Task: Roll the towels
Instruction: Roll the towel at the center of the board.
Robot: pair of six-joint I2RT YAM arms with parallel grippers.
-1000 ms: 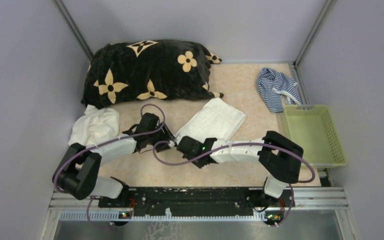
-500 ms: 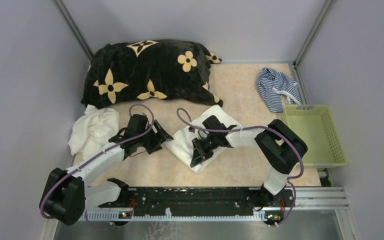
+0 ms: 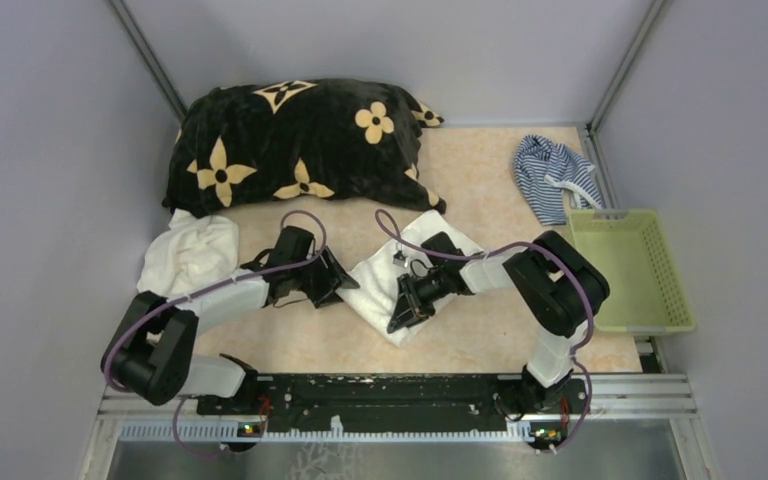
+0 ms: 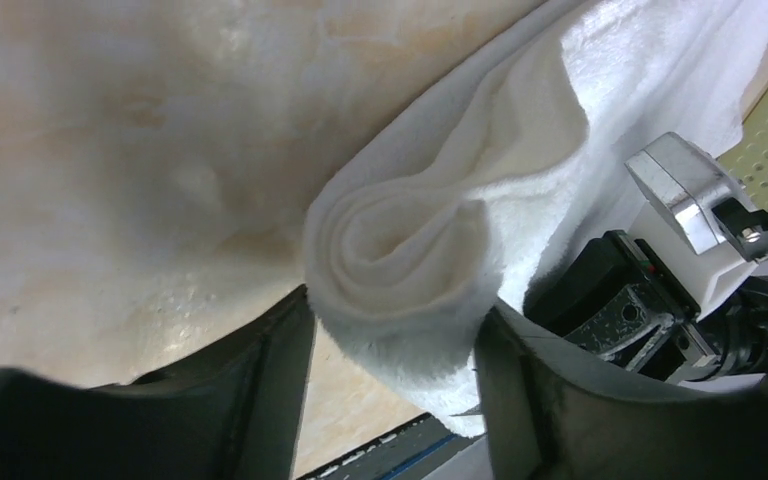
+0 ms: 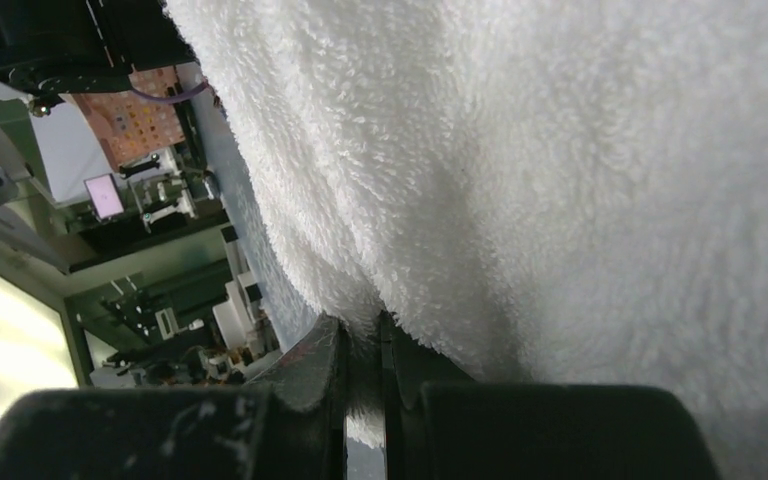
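Observation:
A white towel [image 3: 372, 285] lies in the middle of the table, partly rolled at its left end. In the left wrist view the rolled end [image 4: 400, 250] sits between my left gripper's [image 4: 395, 308] fingers, which press on both its sides. In the top view my left gripper [image 3: 338, 283] is at the towel's left edge. My right gripper [image 3: 397, 318] lies on the towel's near part. In the right wrist view it [image 5: 362, 325] is shut on a pinch of terry cloth [image 5: 560, 180]. A second white towel [image 3: 190, 255] lies crumpled at the left.
The black pillow with tan flowers [image 3: 300, 140] lies at the back. A blue-and-white striped garment [image 3: 555, 175] lies at the back right. A green basket [image 3: 650, 310] stands at the right edge. Grey walls close in both sides.
My right arm has swung from the near edge onto the towel and pinched it. The towel has bunched toward the front. My left gripper has closed in on its rolled left end.

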